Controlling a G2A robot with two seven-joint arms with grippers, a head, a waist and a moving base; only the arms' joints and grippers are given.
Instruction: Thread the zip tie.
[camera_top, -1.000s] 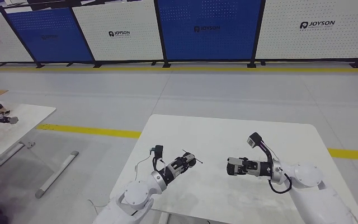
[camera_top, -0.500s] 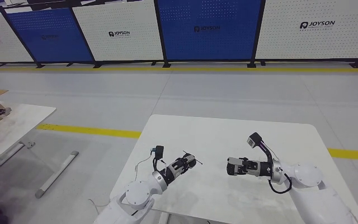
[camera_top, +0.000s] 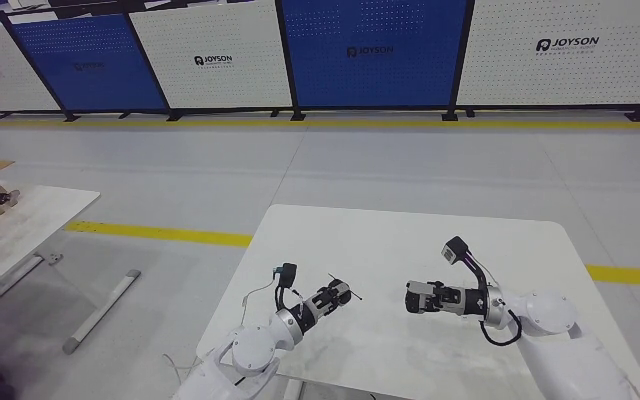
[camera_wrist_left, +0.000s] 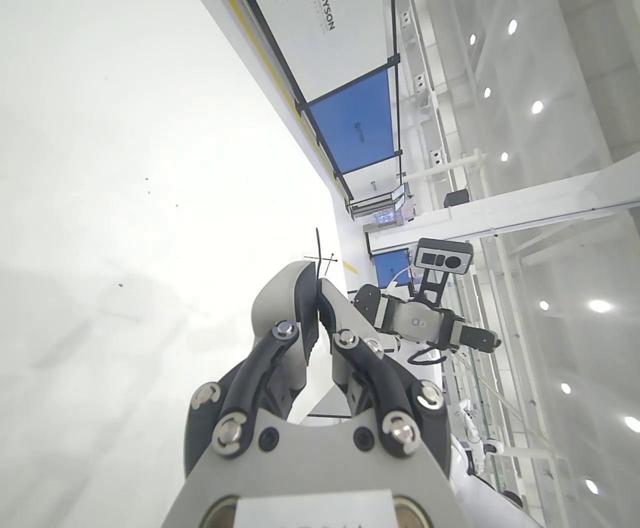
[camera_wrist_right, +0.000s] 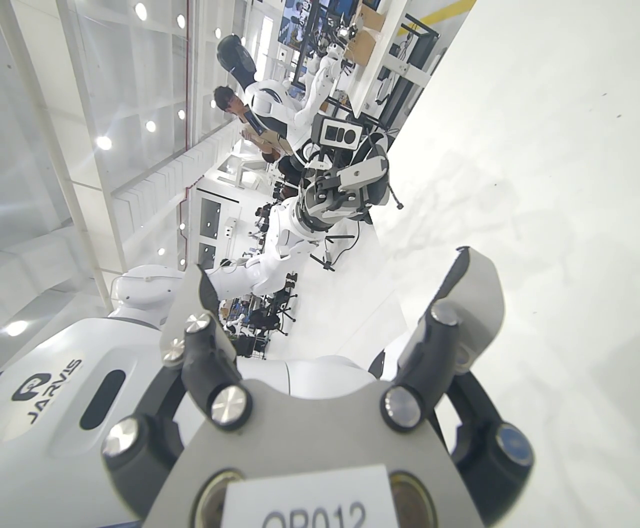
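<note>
A thin black zip tie (camera_wrist_left: 318, 250) sticks out from between the fingertips of my left gripper (camera_wrist_left: 316, 278), which is shut on it above the white table (camera_top: 400, 235). In the top view the left gripper (camera_top: 341, 292) hovers over the table's left front part with the zip tie (camera_top: 346, 287) pointing toward the other arm. My right gripper (camera_wrist_right: 334, 280) is open and holds nothing. It sits in the top view (camera_top: 409, 297) a short way to the right, facing the left gripper (camera_wrist_right: 372, 187). From the right wrist the zip tie (camera_wrist_right: 395, 196) shows as a short black strip.
The table's surface is bare around both grippers. A second white table (camera_top: 30, 225) stands far left across the floor. Blue and white partition panels (camera_top: 370, 55) line the back.
The left arm has moved slightly down with the zip tie in it. The right arm has not moved.
</note>
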